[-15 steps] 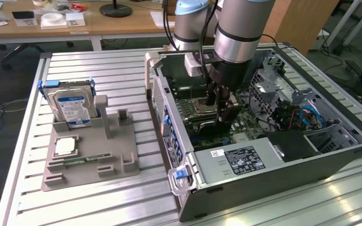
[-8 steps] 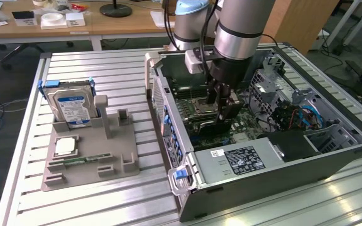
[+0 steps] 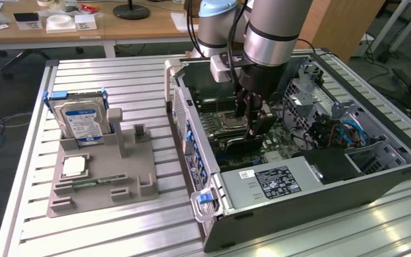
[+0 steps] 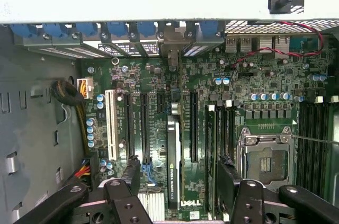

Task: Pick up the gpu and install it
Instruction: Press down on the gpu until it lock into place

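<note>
The gpu (image 4: pixel 173 160) stands edge-on in a motherboard slot inside the open computer case (image 3: pixel 191 126). Its dark edge carries a small label, and its metal end bracket (image 4: pixel 172 49) sits at the case's rear slot row. My gripper (image 4: pixel 180 179) straddles the card. It is open, with one black finger (image 4: pixel 132 173) on each side and a gap to the card on both sides. In the exterior view the gripper (image 3: pixel 252 120) reaches down into the case over the dark card (image 3: pixel 240 143).
An empty CPU socket (image 4: pixel 265 160) and memory slots lie beside the card. A grey parts holder (image 3: pixel 102 179) at the exterior view's left carries a hard drive (image 3: pixel 83 122), a chip (image 3: pixel 75 167) and a memory stick (image 3: pixel 94 182). The power supply (image 3: pixel 277 182) and drive cages crowd the case.
</note>
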